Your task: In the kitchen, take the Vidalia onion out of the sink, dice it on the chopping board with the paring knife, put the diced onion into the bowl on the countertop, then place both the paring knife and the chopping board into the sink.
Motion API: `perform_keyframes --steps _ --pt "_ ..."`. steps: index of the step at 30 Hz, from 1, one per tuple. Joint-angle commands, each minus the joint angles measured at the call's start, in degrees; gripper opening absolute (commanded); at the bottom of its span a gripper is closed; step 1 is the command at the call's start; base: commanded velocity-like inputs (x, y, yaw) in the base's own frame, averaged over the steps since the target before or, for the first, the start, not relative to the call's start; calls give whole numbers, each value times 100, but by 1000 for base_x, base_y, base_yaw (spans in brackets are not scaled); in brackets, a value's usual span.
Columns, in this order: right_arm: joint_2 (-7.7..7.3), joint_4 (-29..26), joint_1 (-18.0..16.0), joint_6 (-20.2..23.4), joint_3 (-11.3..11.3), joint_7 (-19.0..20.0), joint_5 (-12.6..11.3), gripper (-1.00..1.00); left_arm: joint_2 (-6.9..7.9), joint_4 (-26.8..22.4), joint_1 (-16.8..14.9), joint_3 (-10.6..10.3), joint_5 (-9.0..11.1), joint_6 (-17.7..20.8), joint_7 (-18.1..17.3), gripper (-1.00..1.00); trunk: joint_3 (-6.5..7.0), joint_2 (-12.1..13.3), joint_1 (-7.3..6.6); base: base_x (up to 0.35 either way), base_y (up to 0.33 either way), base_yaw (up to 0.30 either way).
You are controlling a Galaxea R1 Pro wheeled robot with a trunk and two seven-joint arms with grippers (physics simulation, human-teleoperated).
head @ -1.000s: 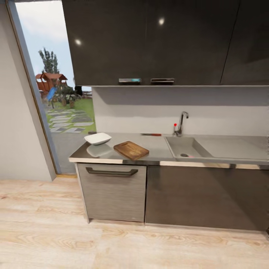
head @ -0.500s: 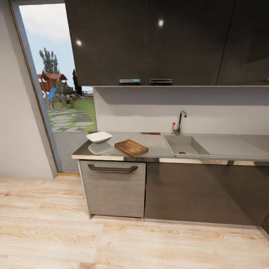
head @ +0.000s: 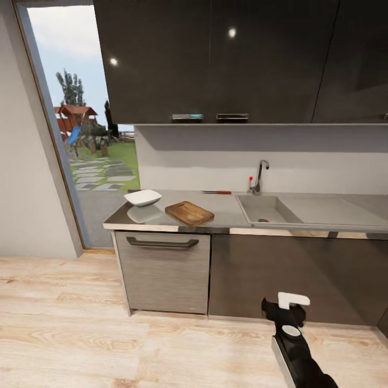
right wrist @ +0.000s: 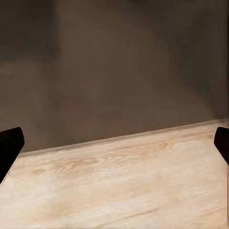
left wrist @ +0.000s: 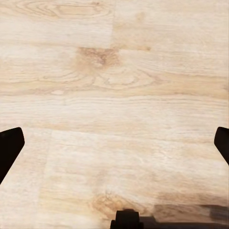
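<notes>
Grey desk carries bowl, board and, far back, knife left of the sink; we hold both pincers apart, empty, low for approach.

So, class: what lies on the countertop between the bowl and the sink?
In the head view, the chopping board lies between the bowl and the sink on the countertop.

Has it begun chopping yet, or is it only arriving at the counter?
Nothing looks done yet. The chopping board lies bare on the countertop beside the empty-looking bowl, and the paring knife rests by the backsplash. The right tool is open, low before the cabinets. Fetching the onion, dicing and clearing into the sink all remain.
</notes>
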Motion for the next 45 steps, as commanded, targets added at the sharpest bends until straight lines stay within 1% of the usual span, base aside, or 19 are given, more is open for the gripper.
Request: perform_keyframes --steps 1,2,4,5,9,11,14,16,18,19,20,22,23,25,26,28,30,32,45 --pt "2 -32 -109 162 3 -31 -6 100 0 -5 1 1 -5 -9 13 100 -6 -3 0 0 0 0" --pt "5 -65 -299 369 5 -46 -6 100 0 -3 1 4 -6 -9 15 100 -6 -3 0 0 0 0" --pt "8 -90 -479 523 8 -56 -6 100 -1 -2 1 6 -3 -9 16 100 -6 -3 0 0 0 0" --pt "22 -105 -651 627 15 -67 -6 100 -1 -1 1 7 -5 -10 16 100 -6 -3 0 0 0 0" --pt "149 -127 -1283 845 31 -110 19 100 -1 -7 1 9 -7 -10 15 100 -6 -3 0 0 0 0" --pt "216 -131 -1746 1225 37 -176 38 100 1 -3 1 10 -6 -10 13 100 -6 -3 0 0 0 0" --pt "304 -132 -2128 1554 41 -271 43 100 0 -1 1 10 -4 -10 13 100 -6 -3 0 0 0 0" --pt "413 -133 -2498 1755 43 -382 59 100 0 -1 1 10 -1 -10 13 100 -6 -3 0 0 0 0" --pt "457 -133 -2691 1839 46 -434 84 100 -1 0 1 10 0 -10 13 100 -6 -3 0 0 0 0" --pt "492 -130 -2903 1942 66 -477 108 100 -1 0 1 10 0 -10 13 100 -6 -3 0 0 0 0" --pt "507 -129 -3016 2004 86 -495 119 100 -1 0 1 10 0 -10 13 100 -6 -3 0 0 0 0" --pt "553 -120 -3491 2308 230 -537 144 100 -1 0 1 10 1 -10 13 100 -6 -3 0 0 0 0" --pt "565 -111 -3610 2390 272 -542 147 100 -1 0 1 10 1 -10 13 100 -6 -3 0 0 0 0" --pt "599 -42 -4156 2731 413 -556 157 100 -1 0 1 13 1 -7 13 100 -6 -3 0 0 0 0" --pt "616 -1 -4337 2821 442 -558 158 100 -1 0 1 15 1 -4 13 100 -6 -3 0 6 0 0" --pt "648 50 -4490 2881 460 -561 159 100 -1 0 1 16 1 -3 13 100 -6 -3 0 29 0 0" --pt "748 150 -4694 2944 479 -564 160 100 -1 0 1 18 3 -2 8 100 -6 -3 0 123 0 0" --pt "815 195 -4767 2966 490 -565 161 100 1 -4 1 18 8 -1 -6 100 -6 -3 0 212 0 0" --pt "820 347 -4842 2988 519 -521 150 100 -1 0 1 19 10 -1 -24 100 -6 -3 0 312 0 0"
